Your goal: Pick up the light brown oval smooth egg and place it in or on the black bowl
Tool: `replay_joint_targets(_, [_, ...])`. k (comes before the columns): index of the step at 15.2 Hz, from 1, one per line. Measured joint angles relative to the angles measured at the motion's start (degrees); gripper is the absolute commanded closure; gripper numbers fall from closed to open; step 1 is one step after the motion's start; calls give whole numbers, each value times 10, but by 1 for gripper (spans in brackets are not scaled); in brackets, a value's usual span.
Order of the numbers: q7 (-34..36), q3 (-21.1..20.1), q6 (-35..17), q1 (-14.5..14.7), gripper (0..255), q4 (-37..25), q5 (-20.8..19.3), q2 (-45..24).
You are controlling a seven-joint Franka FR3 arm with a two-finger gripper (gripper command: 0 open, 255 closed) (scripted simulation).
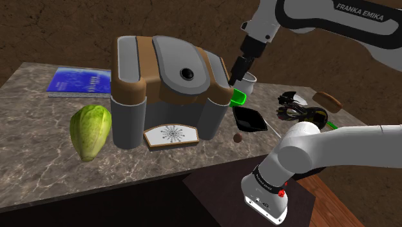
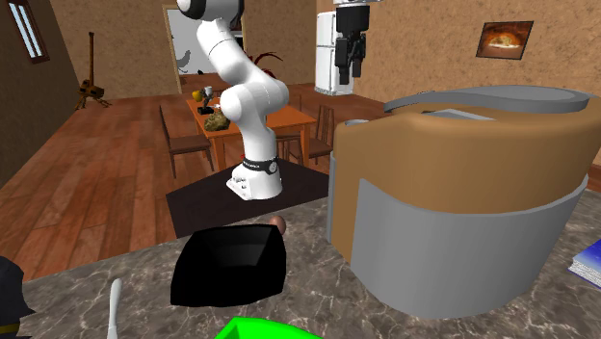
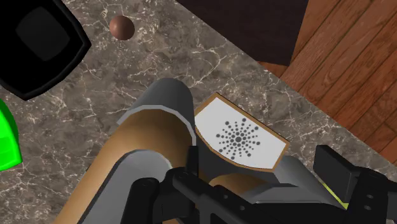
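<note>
A grey marbled stone desk (image 1: 38, 151) carries everything. At its middle stands a bulky brown-and-grey machine (image 1: 174, 84), the landmark here. The white Franka arm (image 1: 335, 145) rises from its stand and bends back over the machine's top.

In the shoulder view, a yellow-green leafy lettuce head (image 1: 90, 131) lies just to the left of the machine. A flat blue book (image 1: 77, 82) lies behind the machine on the same side. A black squarish bowl (image 1: 250, 120) sits on the desk just to the right of the machine's front corner, with nothing in it.

The black end effector (image 1: 239, 68) hangs above the machine's upper right edge, well clear of the desk. In the wrist view its fingers stand spread apart and clasp nothing, over the machine's white dotted front tray (image 3: 240, 135).

The small brown rounded egg (image 1: 237, 138) rests on the desk, off the machine's front right corner. It is near the bowl's nearer rim but apart from it.
</note>
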State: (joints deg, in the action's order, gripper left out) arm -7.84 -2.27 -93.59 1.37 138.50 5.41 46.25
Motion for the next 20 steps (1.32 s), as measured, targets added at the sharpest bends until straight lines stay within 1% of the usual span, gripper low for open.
replay_joint_targets(1, [0,0,0,0,0,0,0,0])
replay_joint_targets(3, [-4,6,-14,-5,0,22,-4,5])
replay_joint_targets(7, [-17,27,-59,-23,0,85,-19,13])
replay_joint_targets(13, [-42,67,-137,-60,0,178,-51,13])
replay_joint_targets(19, [-74,115,-225,-108,0,249,-91,-18])
replay_joint_targets(20, [-78,123,-245,-116,0,257,-98,-34])
